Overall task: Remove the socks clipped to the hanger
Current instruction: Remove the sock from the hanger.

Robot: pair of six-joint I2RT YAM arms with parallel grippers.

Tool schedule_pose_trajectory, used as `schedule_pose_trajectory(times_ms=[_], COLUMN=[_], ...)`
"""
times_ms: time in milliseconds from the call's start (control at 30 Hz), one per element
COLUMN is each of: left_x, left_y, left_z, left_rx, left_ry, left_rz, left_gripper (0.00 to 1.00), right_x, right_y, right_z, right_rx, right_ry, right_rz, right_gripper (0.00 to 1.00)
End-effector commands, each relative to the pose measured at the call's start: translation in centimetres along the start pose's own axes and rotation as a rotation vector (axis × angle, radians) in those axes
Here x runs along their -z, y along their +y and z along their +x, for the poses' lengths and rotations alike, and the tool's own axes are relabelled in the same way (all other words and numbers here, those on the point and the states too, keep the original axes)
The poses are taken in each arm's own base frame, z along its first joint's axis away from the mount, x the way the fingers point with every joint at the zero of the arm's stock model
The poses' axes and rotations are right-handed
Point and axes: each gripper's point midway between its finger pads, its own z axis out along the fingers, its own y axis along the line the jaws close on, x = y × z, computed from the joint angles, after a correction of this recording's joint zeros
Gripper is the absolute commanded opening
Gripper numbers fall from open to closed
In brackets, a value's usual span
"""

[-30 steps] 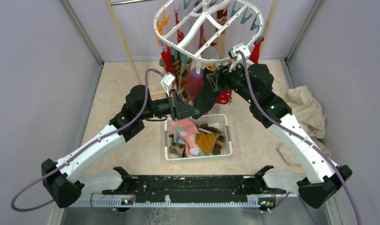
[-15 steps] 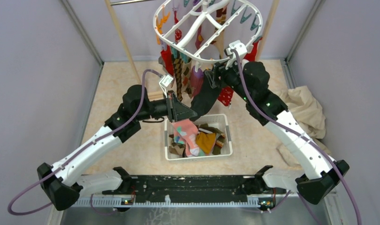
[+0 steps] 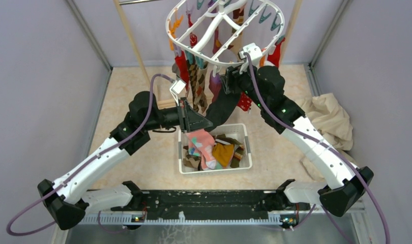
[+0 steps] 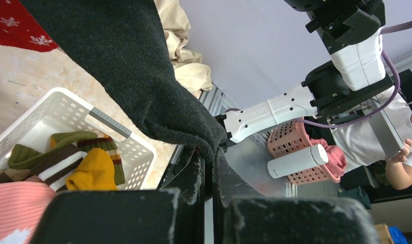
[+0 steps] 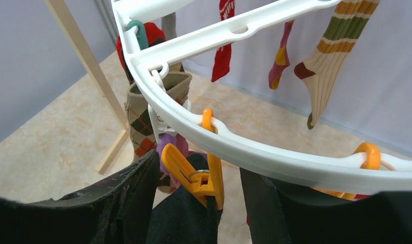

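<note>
Obs: left hand (image 4: 209, 157) pinched shut on the lower end of a long black knit sock (image 4: 143, 76). Sock's upper end hangs from an orange plastic clip (image 5: 191, 170) on the large white oval plastic hanger (image 5: 255, 152), above a white slotted basket (image 3: 247, 147). The right hand (image 5: 194, 190) has its fingers apart, straddling that clip.

A black sock (image 4: 143, 76) hangs from an orange clip (image 5: 191, 173) on the white hanger (image 5: 275, 155), beside a brown argyle sock (image 5: 143, 122).
</note>
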Motion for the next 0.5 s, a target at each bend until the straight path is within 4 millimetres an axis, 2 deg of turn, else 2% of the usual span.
schedule_pose_trajectory(times_ms=[0,233,333,467], left_x=[0.8,0.9,0.8,0.7], left_y=[-0.9,-0.7,-0.5,-0.6], left_z=[0.2,0.6,0.8,0.8], left_rx=[0.007,0.013,0.016,0.013], left_ry=[0.003,0.010,0.017,0.018], left_rz=[0.028,0.030,0.029,0.034], left_gripper=[0.03,0.03,0.03,0.04], right_x=[0.2,0.3,0.0,-0.1], right_y=[-0.1,-0.5,-0.8,-0.9], right_z=[-5.6,-6.7,-6.6,-6.5], right_rx=[-0.028,-0.047,-0.047,-0.044], right_ry=[-0.175,-0.222,-0.218,-0.217], right_rz=[0.017,0.046,0.059,0.068], right_gripper=[0.60,0.60,0.65,0.65])
